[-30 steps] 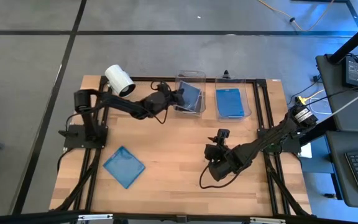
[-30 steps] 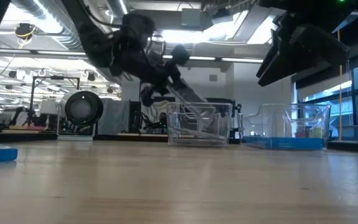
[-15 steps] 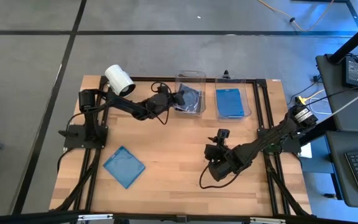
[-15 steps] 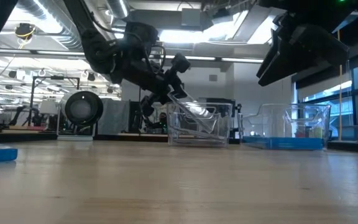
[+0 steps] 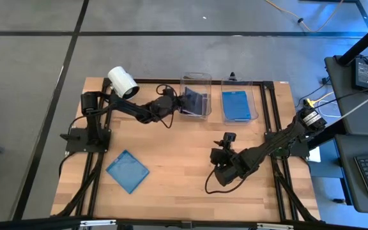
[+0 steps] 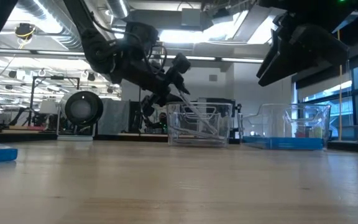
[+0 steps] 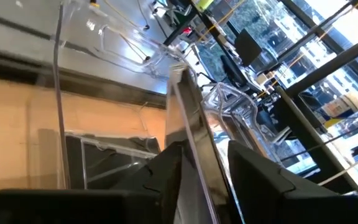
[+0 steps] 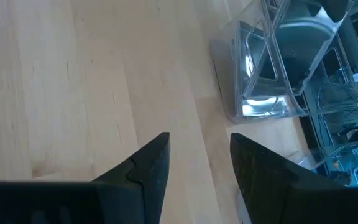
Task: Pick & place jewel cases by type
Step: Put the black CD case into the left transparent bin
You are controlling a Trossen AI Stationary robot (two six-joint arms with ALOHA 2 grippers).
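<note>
nearest the front edge of my wooden table (image 5: pixel 184 160) lies one translucent blue jewel case (image 5: pixel 127 170), flat and turned cornerwise, on my left side, well apart from both bins; in the low view it shows only as a thin blue slab at the table's left edge; my right pincer (image 5: pixel 222 171) hangs above bare wood near the middle of the table, its two dark fingers (image 8: pixel 145 165) spread with a clear gap and nothing between them; farther back, my left pincer (image 5: pixel 179 102) reaches to the near-left rim of the left clear bin (image 5: pixel 197 80); a dark grey jewel case (image 5: pixel 195 101) stands tilted inside that bin, leaning at a slant, its thin edge (image 7: pixel 194 140) running up between my left fingers (image 7: pixel 166 168); those fingers stand apart on either side of the case, and i cannot tell whether they touch it; a second dark case (image 7: pixel 110 158) lies flat on that bin's floor beneath; just beside it, to my right, the right clear bin (image 5: pixel 255 86) holds a blue jewel case (image 5: pixel 236 105) lying flat, square and glossy; at the far left corner sits a white cylindrical camera (image 5: pixel 122 82).
</note>
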